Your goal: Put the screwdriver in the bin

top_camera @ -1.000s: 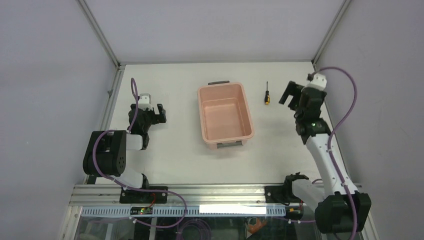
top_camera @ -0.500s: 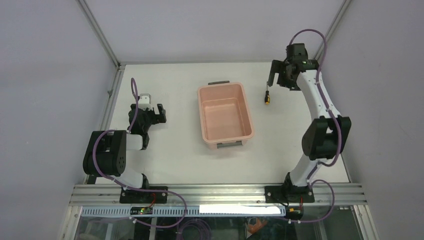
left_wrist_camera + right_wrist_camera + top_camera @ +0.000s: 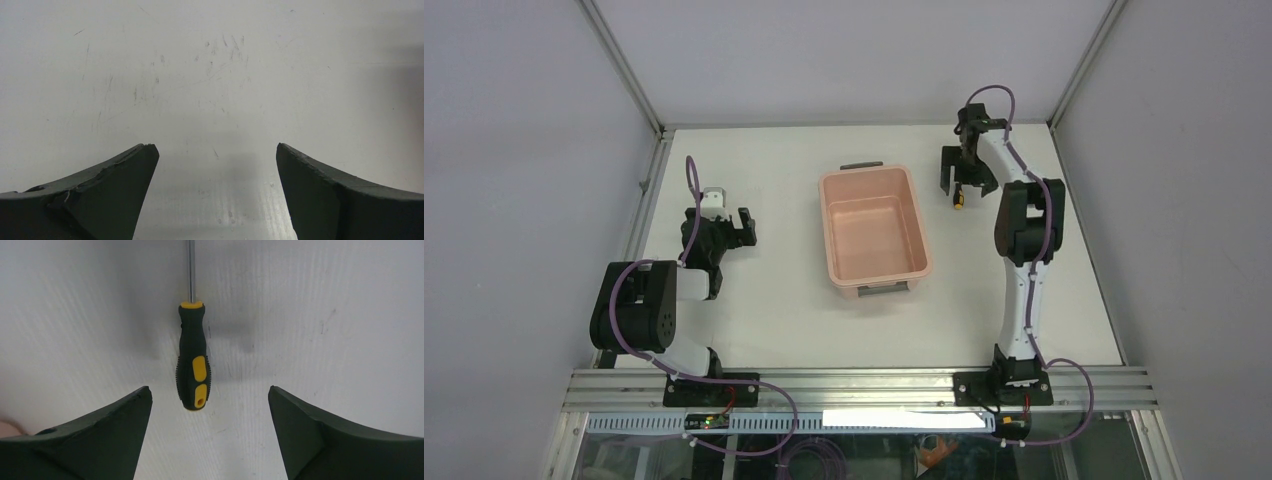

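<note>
— Two jaws spread wide on the right gripper (image 3: 210, 392): why?
— To straddle the handle. It hovers over the small screwdriver (image 3: 192, 365) with its yellow-and-black plastic handle, which lies flat on the white table (image 3: 325, 315), untouched, near the far right corner of the rectangular salmon-pink plastic bin (image 3: 826, 230).
— And the left gripper (image 3: 215, 155)?
— Open too, holding nothing, parked well apart, probably out of the way.

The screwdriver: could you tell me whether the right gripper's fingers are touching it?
Apart. The right wrist view shows bare table either side of the screwdriver handle, separating it from both fingers.
</note>
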### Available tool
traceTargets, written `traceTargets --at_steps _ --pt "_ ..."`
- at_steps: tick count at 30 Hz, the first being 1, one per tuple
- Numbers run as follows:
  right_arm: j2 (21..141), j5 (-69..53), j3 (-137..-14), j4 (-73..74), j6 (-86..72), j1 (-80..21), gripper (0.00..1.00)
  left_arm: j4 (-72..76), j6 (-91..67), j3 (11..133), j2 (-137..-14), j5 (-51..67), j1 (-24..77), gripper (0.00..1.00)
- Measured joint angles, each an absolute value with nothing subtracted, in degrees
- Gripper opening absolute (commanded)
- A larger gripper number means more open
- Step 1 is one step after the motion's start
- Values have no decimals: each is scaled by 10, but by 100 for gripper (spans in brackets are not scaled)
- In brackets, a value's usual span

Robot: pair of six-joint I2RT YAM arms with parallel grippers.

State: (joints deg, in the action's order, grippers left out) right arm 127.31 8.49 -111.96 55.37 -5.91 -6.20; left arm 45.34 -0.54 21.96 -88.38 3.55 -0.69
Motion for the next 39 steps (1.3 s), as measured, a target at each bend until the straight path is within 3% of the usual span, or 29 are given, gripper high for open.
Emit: traceTargets --at_steps 7,13,17,19,32,39 --pt "1331 83 -1132 552 -57 -62 74 453 -5 220 -884 36 -7 100" --pt "1338 82 -1142 550 -53 -62 31 453 -6 220 -884 36 -7 100" --pt "1338 83 -1142 564 -59 -62 13 453 -6 220 -884 36 -7 100" --pt "1338 83 -1145 570 -60 -62 8 453 -6 220 -884 36 -7 100" --pt "1334 66 -1268 656 -61 -58 7 453 -5 220 -884 36 -7 100" --pt "1258 57 -1272 709 -63 -62 9 453 -6 220 -884 36 -7 100"
